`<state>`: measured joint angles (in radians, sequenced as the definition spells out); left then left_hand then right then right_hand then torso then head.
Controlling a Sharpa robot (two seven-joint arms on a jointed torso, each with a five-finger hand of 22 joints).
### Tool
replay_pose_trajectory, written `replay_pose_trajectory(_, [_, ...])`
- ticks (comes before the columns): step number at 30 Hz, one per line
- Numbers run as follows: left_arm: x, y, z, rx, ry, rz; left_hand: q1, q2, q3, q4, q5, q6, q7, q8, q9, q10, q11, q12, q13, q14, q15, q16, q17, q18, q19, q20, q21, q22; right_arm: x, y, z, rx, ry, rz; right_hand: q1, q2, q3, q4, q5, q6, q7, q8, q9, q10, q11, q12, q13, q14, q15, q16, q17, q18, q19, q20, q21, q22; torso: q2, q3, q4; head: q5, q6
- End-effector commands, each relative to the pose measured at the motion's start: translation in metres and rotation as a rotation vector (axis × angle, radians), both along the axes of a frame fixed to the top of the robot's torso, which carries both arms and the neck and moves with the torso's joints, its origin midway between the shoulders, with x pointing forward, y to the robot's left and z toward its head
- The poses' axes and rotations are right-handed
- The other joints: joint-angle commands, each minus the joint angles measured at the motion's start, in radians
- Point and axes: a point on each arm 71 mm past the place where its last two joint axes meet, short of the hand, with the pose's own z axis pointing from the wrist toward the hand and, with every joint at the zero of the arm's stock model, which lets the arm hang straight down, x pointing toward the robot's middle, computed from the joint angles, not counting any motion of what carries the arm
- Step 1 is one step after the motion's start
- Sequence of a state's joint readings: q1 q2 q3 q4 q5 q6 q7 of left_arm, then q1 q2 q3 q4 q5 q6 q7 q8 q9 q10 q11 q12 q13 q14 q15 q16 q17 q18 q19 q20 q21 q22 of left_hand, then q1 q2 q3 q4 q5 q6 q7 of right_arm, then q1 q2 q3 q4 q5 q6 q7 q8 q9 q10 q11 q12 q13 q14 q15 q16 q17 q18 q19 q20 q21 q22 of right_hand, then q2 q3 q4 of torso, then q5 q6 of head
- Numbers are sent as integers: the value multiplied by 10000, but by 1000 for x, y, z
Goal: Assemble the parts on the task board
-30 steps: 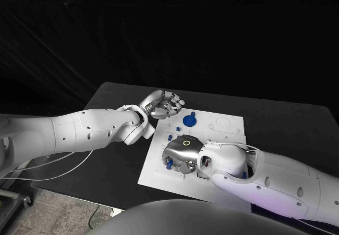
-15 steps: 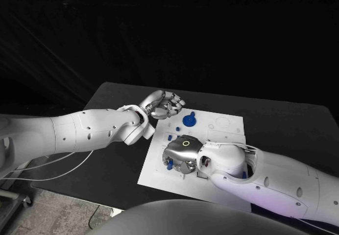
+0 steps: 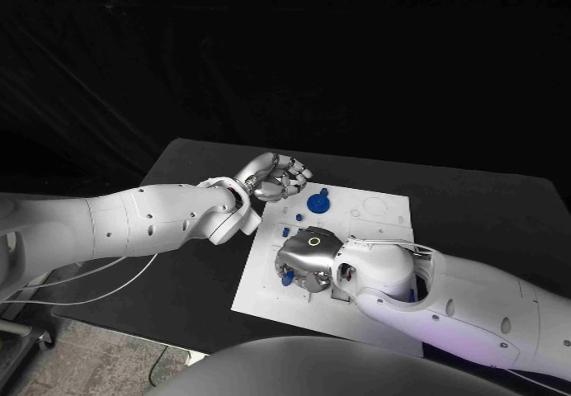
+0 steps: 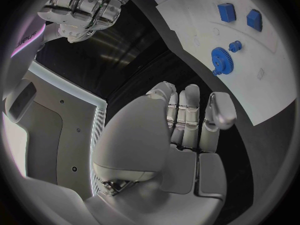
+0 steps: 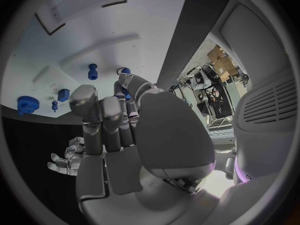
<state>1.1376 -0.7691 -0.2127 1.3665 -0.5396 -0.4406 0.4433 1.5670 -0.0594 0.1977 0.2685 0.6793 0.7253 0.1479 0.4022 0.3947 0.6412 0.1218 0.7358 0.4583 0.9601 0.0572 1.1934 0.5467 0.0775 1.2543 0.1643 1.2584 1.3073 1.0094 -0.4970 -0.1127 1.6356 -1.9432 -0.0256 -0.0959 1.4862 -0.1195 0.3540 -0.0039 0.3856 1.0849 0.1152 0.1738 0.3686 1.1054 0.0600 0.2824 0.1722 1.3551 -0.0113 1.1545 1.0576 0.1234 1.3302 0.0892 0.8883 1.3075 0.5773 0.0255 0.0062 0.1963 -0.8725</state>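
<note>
The white task board (image 3: 369, 227) lies in the middle of the black table. A blue gear (image 3: 319, 200) stands near its far edge, also seen as the gear (image 4: 219, 59) and the gear (image 5: 28, 104). My right hand (image 3: 307, 260) hangs over the board's near left part, fingers pointing down among small blue parts (image 3: 285, 279). In the right wrist view a blue part (image 5: 125, 71) sits at a fingertip (image 5: 128, 81); whether it is held is hidden. My left hand (image 3: 276, 176) hovers off the board's far left corner, fingers curled in and holding nothing.
Two blue blocks (image 4: 226, 11) and a small blue peg (image 4: 235, 46) sit on the board on the near side of the gear. Another blue peg (image 5: 92, 71) stands on bare board ahead of my right hand (image 5: 119, 120). Bare black table (image 3: 191, 272) surrounds the board.
</note>
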Motion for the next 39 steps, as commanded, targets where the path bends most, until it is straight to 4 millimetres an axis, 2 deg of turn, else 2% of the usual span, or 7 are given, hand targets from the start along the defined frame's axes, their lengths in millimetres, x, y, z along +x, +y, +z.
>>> replay_pose_trajectory(1, [-1, -2, 0, -47, 68, -165, 107, 7, 33, 20, 21, -39, 64, 39, -13, -40, 40, 4, -12, -101, 3, -25, -16, 100, -90, -2, -37, 1465, 0, -1, -1, -221, -251, -30, -152, 38, -37, -40, -51, 91, -26, 58, 79, 69, 8, -40, 20, -98, -9, -54, -22, 1, -67, -15, -54, 1020, -4, 1, 0, 21, -2])
replay_pose_trajectory(11, [0, -2, -1, -30, 120, -161, 107, 7, 33, 20, 21, -39, 64, 39, -13, -40, 40, 4, -12, -101, 3, -25, -16, 100, -90, -2, -37, 1465, 2, -3, -2, -305, -230, -216, -280, 31, -68, -24, -111, -37, -46, 17, 187, -49, 27, -150, 34, -160, -3, -134, -110, 15, -140, -14, -159, 989, -1, 5, -4, 12, -2])
replay_pose_trajectory(21, [0, -2, -2, -11, 175, -154, 111, 16, 34, 25, 16, -47, 66, 40, -19, -29, 45, 15, -14, -111, 8, -36, -26, 102, -103, 1, -49, 1461, 5, -4, -2, -158, -199, -429, -410, 9, -55, -24, -56, -396, 43, -177, 244, -215, 122, -264, 75, -201, 61, -171, -156, 11, -191, 46, -217, 971, -4, 3, -3, -8, -2])
replay_pose_trajectory(28, [0, -2, -2, -6, 201, -163, 111, 16, 34, 25, 16, -47, 66, 40, -19, -29, 45, 15, -14, -111, 8, -36, -26, 102, -103, 1, -49, 1461, 4, -4, -2, -119, -193, -430, -435, -21, -23, -57, -36, -557, 61, -279, 264, -348, 166, -336, 95, -244, 89, -210, -199, 25, -235, 79, -291, 953, -4, 1, -2, -22, -2])
replay_pose_trajectory(31, [0, -2, -2, -7, 212, -173, 111, 16, 34, 25, 16, -47, 66, 40, -19, -29, 45, 15, -14, -111, 8, -36, -26, 102, -103, 1, -49, 1461, 4, -4, -1, -100, -178, -395, -464, -51, -3, -71, -61, -773, 40, -409, 245, -397, 192, -359, 119, -265, 108, -225, -219, 28, -250, 99, -305, 949, -1, 3, 1, -26, -2])
replay_pose_trajectory(35, [0, -3, -2, -6, 223, -180, 111, 16, 34, 25, 16, -47, 66, 40, -19, -29, 45, 15, -14, -111, 8, -36, -26, 102, -103, 1, -49, 1461, 3, -3, -1, -76, -141, -357, -539, -112, 13, -70, -245, -1143, -17, -632, 190, -546, 236, -426, 144, -289, 123, -247, -250, 37, -272, 124, -341, 938, -2, 1, -1, -31, -2])
replay_pose_trajectory(39, [0, -2, -2, -3, 236, -182, 114, 13, 30, 27, 10, -52, 71, 42, -24, -26, 49, 20, -18, -119, 13, -44, -33, 103, -113, 5, -57, 1458, 2, -3, 0, 17, -76, -317, -741, -187, -49, 38, -938, -1637, -64, -935, 72, -830, 308, -515, 188, -284, 160, -238, -257, 43, -288, 167, -398, 914, -1, 2, -3, -26, -2])
